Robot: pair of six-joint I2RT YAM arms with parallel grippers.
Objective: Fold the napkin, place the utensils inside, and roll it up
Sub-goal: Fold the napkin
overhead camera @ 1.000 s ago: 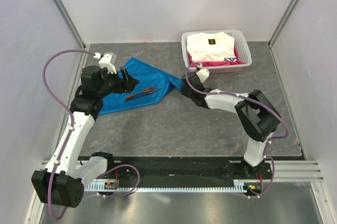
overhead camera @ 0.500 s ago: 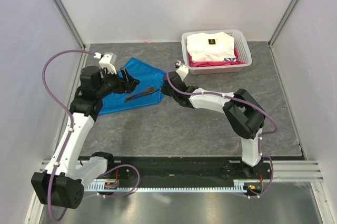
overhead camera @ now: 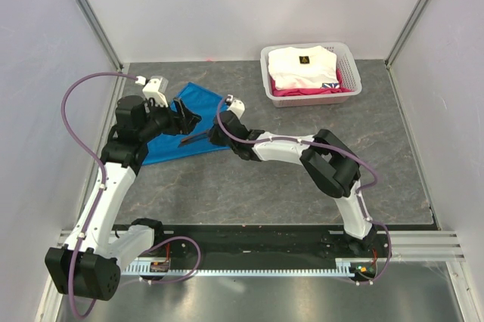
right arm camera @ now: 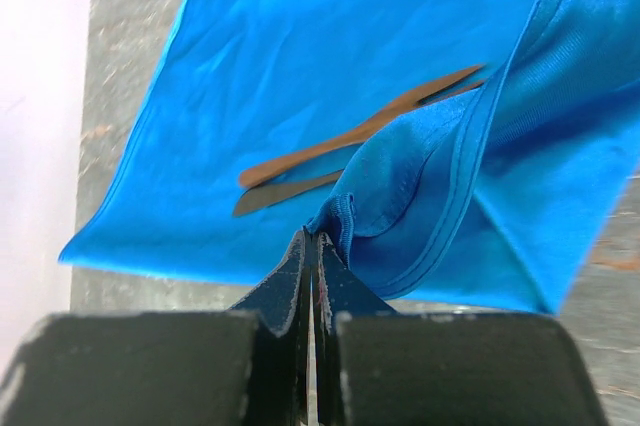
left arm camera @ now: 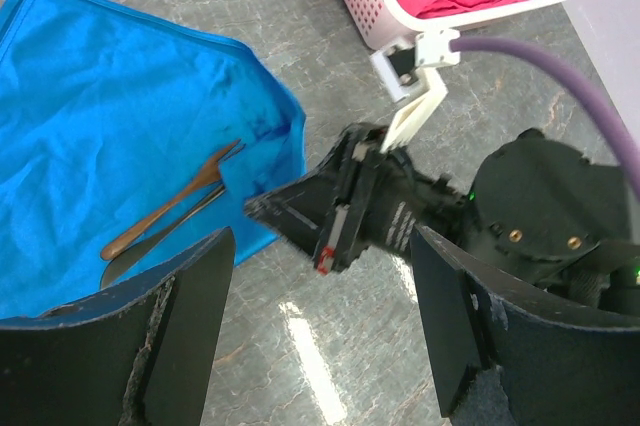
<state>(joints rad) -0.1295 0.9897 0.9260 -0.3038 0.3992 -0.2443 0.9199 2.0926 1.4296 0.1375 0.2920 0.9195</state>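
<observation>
Utensils (right arm camera: pixel 360 136) lie on the napkin (right arm camera: pixel 330 36); the right gripper (right arm camera: pixel 312 244) pinches its three-o'clock corner over them. Left gripper (overhead camera: pixel 187 116) spread apart. Rolling apparently remains.

My right gripper (right arm camera: pixel 310 238) has swept left across the table, pinching the corner of the bright blue thin cloth napkin (overhead camera: pixel 162 148), and has drawn that corner over the two slim dark utensils (left arm camera: pixel 170 218).
</observation>
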